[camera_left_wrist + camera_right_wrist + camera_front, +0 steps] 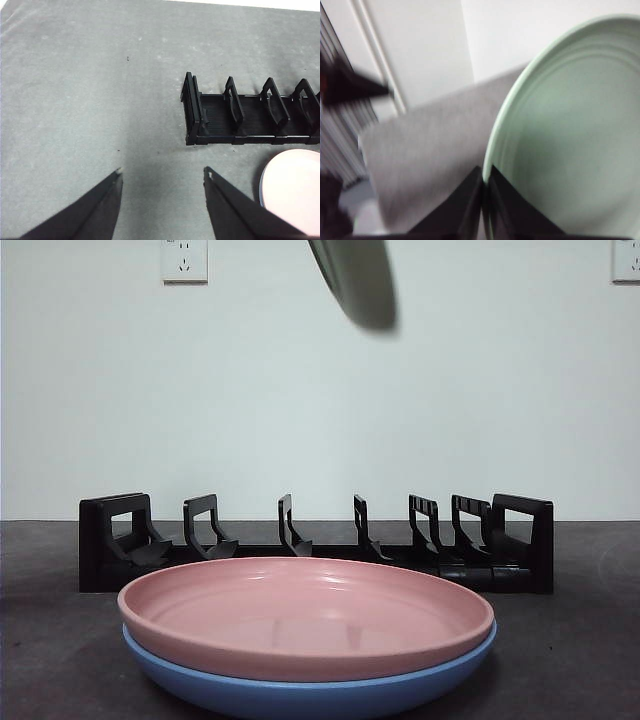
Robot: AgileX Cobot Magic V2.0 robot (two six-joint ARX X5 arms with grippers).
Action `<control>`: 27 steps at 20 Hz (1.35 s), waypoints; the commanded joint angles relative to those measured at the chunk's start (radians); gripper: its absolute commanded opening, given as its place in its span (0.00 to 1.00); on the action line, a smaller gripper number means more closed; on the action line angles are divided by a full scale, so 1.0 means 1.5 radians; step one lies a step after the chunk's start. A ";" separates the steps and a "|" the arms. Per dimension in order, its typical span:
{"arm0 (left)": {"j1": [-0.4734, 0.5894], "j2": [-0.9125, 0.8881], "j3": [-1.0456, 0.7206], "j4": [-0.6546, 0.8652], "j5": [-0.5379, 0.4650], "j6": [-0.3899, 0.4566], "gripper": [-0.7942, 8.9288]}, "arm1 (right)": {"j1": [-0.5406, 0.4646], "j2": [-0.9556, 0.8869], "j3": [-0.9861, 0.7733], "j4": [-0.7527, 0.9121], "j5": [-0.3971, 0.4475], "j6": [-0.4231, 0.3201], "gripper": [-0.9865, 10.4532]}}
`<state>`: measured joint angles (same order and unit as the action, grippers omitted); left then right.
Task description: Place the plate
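My right gripper [484,172] is shut on the rim of a pale green plate [570,140], held on edge and lifted high. In the front view the plate's lower edge [355,280] hangs from the top, above the black dish rack [315,550]. A pink plate [305,615] lies stacked in a blue plate [300,690] on the table in front of the rack. My left gripper [162,175] hovers open over bare grey table, beside the rack's end [192,112], with the pink plate's edge [295,190] close by.
The rack has several upright dividers with vacant slots between them. A white wall with two power sockets [184,260] stands behind the table. Grey tabletop [75,100] stretches out beyond the rack's end.
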<state>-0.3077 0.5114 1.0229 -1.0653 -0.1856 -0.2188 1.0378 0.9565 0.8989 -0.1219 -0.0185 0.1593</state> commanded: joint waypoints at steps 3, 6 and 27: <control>0.000 0.004 0.009 0.009 -0.004 -0.007 0.34 | 0.100 -0.033 -0.051 -0.069 0.039 -0.131 0.10; 0.000 0.004 0.009 0.009 -0.004 -0.007 0.34 | 0.154 -0.005 -0.050 -0.164 0.048 -0.190 0.10; 0.000 0.004 0.009 0.007 -0.004 -0.007 0.34 | 0.179 0.238 -0.005 -0.373 0.042 -0.350 0.10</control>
<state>-0.3077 0.5114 1.0229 -1.0657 -0.1856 -0.2256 1.2911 1.3006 0.8711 -0.6918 0.0437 -0.3401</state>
